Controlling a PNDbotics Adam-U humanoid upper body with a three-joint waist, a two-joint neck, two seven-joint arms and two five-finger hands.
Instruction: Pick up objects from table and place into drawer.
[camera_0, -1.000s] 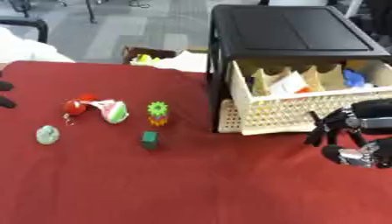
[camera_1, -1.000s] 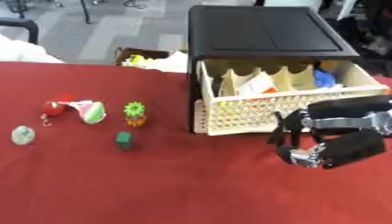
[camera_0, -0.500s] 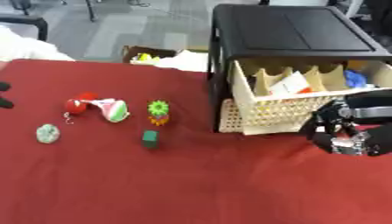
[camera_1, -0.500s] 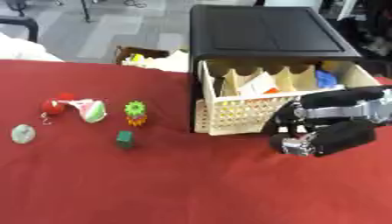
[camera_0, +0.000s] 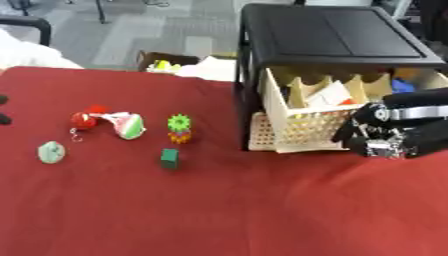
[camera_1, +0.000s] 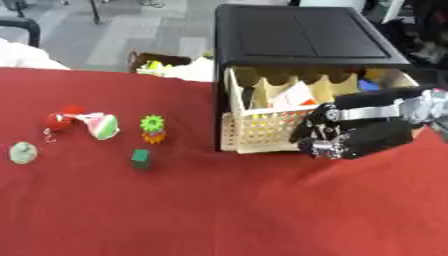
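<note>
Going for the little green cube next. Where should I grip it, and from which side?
Probably pinch the green cube across its left and right faces, coming straight down from above. It lies low on the red cloth and apart from the green gear toy, so both sides look open for fingertips.

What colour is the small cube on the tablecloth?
The cube is dark green, clearest in the left eye view.

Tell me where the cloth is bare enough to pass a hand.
The near red cloth is bare, as is the strip between the green block and the drawer. Crowded: the toy cluster on the left, and the drawer front by the right hand.
</note>
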